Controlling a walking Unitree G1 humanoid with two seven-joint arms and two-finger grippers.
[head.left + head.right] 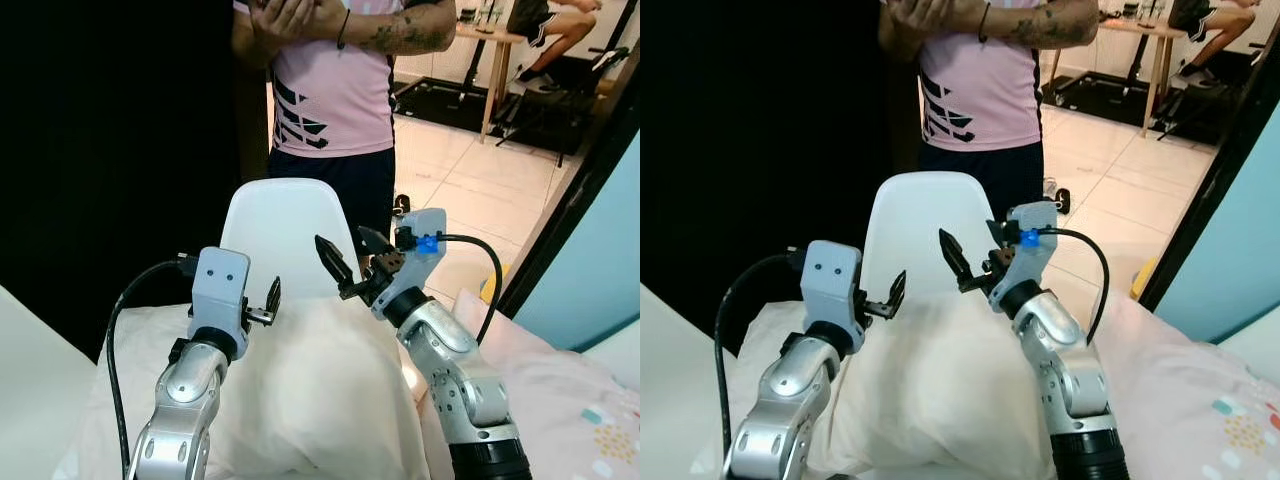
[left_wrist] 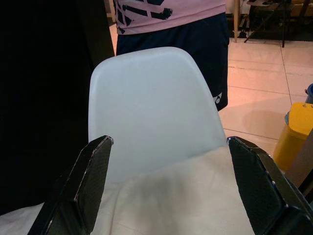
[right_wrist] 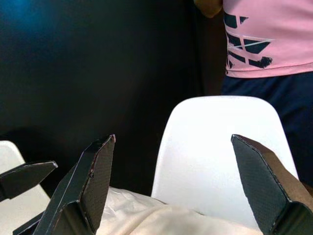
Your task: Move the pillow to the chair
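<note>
- Pillow sits bulging on the seat of the white chair, its top edge leaning against the lower part of the backrest, and from where I stand it looks to be where the task wants it.
- The left gripper hangs just over the pillow's upper left corner, fingers spread, nothing between them.
- The right gripper is held a little higher, above the pillow's upper right edge and in front of the backrest, its two black fingers wide apart and empty too.
- In the left wrist view the cream fabric fills the space between the open fingers, with the backrest rising right behind it, so the pillow is close under that gripper but not pinched.
- Main worry: the pillow is fat and slumps out past the seat at the front and sides, so a nudge from either arm pulling away could tip it forward off the chair.
- Second worry: a fingertip could snag the loose cover on withdrawal and drag the pillow along, since the left fingers are so near the cloth.
- A person in a pink shirt stands directly behind the chair, arms folded; any push on the backrest would shove it toward them.
</note>
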